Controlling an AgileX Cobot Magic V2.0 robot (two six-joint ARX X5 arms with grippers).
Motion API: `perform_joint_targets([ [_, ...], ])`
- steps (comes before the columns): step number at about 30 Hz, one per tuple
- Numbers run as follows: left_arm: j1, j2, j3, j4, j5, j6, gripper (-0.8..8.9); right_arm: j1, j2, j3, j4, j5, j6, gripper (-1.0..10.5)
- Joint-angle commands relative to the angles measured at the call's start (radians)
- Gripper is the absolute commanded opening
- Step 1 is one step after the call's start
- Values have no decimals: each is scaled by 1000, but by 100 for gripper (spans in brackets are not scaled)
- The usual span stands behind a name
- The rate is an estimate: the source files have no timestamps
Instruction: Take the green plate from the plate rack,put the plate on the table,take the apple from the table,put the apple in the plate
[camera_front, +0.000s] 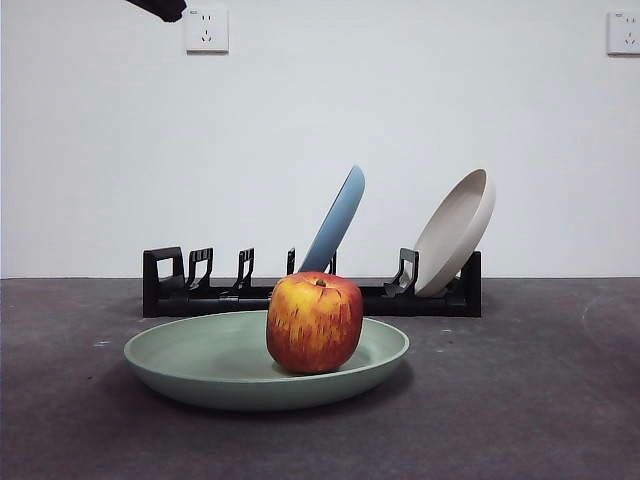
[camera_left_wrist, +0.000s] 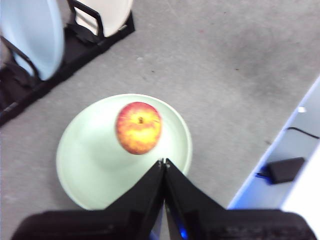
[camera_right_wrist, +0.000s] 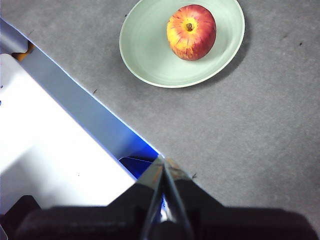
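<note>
The green plate (camera_front: 200, 362) lies flat on the table (camera_front: 540, 400) in front of the plate rack (camera_front: 310, 295). The red-and-yellow apple (camera_front: 314, 321) sits upright in it, right of the plate's middle. From the left wrist view, the apple (camera_left_wrist: 139, 127) rests in the plate (camera_left_wrist: 85, 160) just beyond my left gripper (camera_left_wrist: 164, 162), which is shut, empty and held above the plate. My right gripper (camera_right_wrist: 164, 161) is shut and empty, high over the table's edge, well away from the plate (camera_right_wrist: 150, 55) and apple (camera_right_wrist: 191, 32). One arm shows as a black tip (camera_front: 160, 8) at the top left.
The rack holds a blue plate (camera_front: 335, 222) leaning in the middle and a beige plate (camera_front: 455, 232) at its right end; its left slots hold nothing. A white surface (camera_right_wrist: 45, 145) lies beside the table's edge. A black cable and plug (camera_left_wrist: 282, 169) lie off the table.
</note>
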Motion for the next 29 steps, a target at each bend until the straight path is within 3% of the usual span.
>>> perform_joint_targets([
  [1, 34, -22, -1, 66, -101, 88, -4, 2, -1, 0, 1, 2, 5, 1],
  [4, 130, -63, -6, 186, -121, 193, -4, 2, -1, 0, 1, 2, 5, 1],
  [7, 284, -136, -29, 293, -2, 259, -4, 2, -1, 0, 1, 2, 5, 1],
  [10, 452, -246, -88, 388, 108, 294, -4, 2, -1, 0, 1, 2, 5, 1],
  [14, 629, -404, -203, 481, 130, 315, -4, 2, -1, 0, 1, 1, 5, 1],
  [21, 838, -660, -460, 582, 127, 311, -3, 2, -1, 0, 1, 2, 5, 1],
  [29, 947, -785, -696, 597, 134, 189, -4, 2, -1, 0, 1, 2, 5, 1],
])
